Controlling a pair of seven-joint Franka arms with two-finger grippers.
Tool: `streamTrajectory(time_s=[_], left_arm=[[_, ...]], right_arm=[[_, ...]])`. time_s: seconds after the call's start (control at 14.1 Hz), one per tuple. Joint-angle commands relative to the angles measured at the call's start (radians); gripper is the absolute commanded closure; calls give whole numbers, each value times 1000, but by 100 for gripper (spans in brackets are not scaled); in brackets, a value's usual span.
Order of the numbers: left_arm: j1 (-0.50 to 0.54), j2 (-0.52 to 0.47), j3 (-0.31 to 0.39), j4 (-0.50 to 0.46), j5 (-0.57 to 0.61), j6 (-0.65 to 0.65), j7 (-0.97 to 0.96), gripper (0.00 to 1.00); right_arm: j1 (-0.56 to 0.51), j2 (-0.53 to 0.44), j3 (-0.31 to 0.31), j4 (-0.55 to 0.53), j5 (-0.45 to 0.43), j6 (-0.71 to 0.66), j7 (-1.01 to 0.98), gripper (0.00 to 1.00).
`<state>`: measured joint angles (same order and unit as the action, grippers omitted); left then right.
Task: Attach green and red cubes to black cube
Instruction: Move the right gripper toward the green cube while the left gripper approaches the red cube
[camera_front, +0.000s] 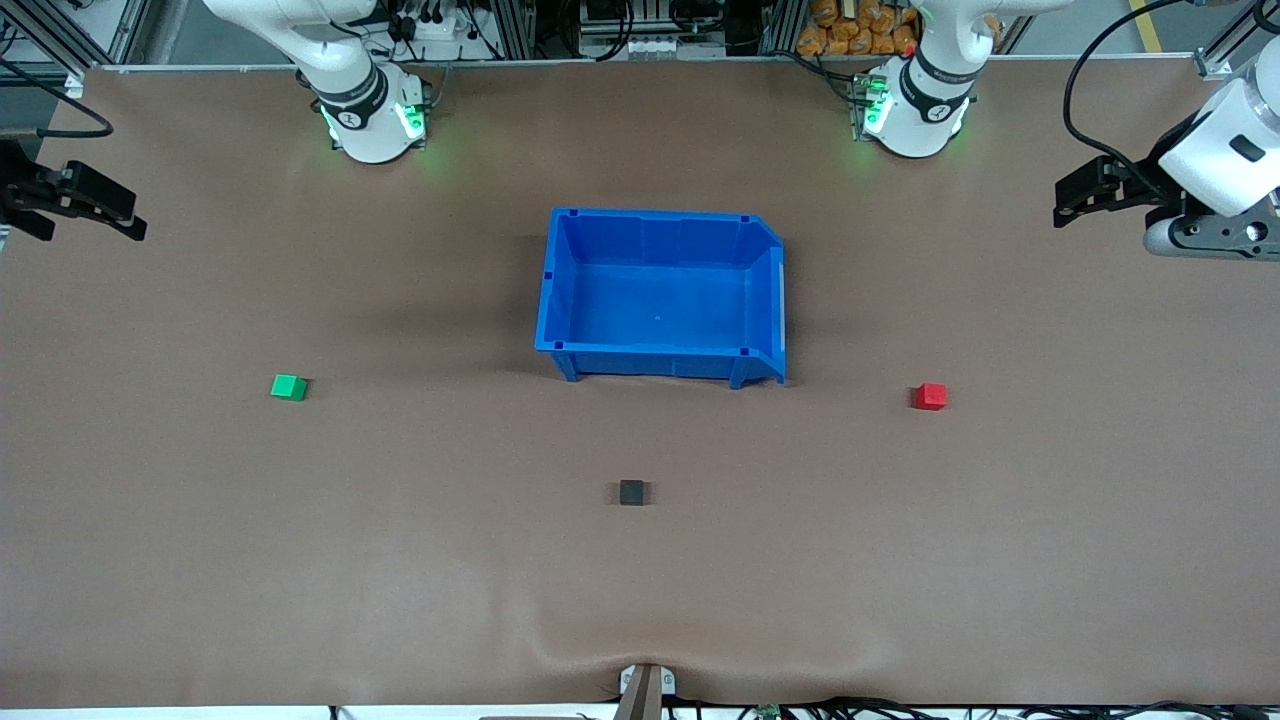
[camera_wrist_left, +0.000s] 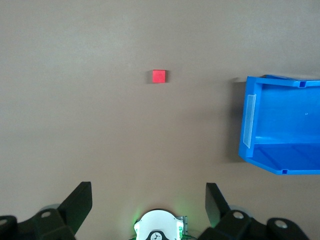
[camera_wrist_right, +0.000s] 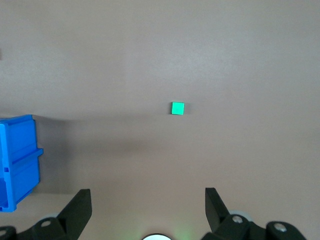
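Clearly, we risk nudging these tiny cubes aside if a descent is off-centre. The green cube (camera_front: 289, 387) sits at centre-left of the front view, the red cube (camera_front: 930, 396) centre-right, the black cube (camera_front: 631, 491) low in the middle. Left gripper (camera_front: 1085, 196) and right gripper (camera_front: 85, 205) hang spread, empty, at the upper edges. The blue bin (camera_front: 660, 362) stands clear above them in the frame.

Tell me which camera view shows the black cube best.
The front view: the black cube lies alone on the table, nearer to the front camera than the blue bin. Neither wrist view shows it; the left one shows the red cube, the right one the green cube.
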<state>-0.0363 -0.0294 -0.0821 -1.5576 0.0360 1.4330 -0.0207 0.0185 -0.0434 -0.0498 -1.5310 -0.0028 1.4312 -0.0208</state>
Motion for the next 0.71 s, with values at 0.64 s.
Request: streamTrajectory(time_s=[0.64], left_arm=[[6, 69, -7, 11, 16, 9, -10, 0]], right_arm=[[-11, 42, -12, -8, 3, 37, 2, 0]])
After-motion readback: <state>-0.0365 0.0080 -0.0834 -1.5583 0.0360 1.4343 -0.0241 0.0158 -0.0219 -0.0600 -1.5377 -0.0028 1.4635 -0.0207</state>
